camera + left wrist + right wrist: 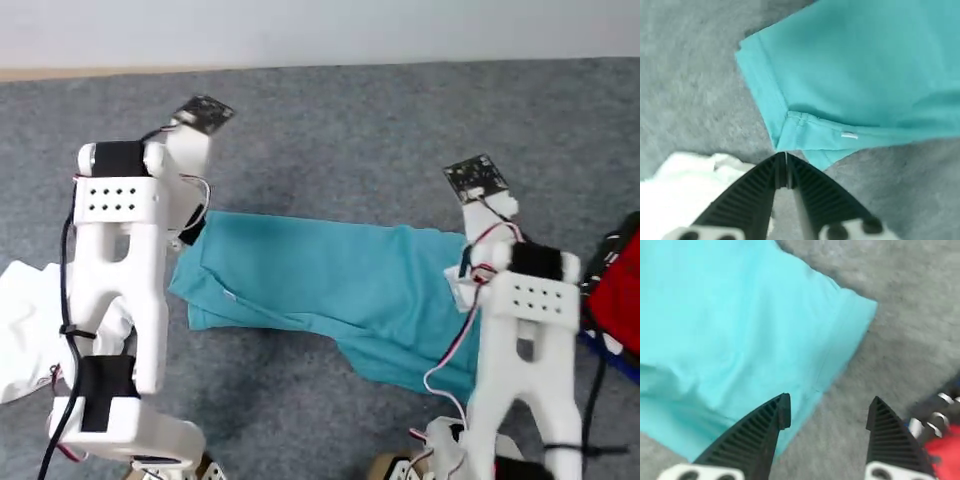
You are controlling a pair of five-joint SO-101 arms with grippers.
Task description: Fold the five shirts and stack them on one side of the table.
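Small white tag (850,135) on teal shirt (865,65)

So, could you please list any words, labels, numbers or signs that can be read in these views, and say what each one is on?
No text can be read.
small white tag on the teal shirt: too small to tell whether it bears print.
dark board on the left arm's wrist: markings too small to read.
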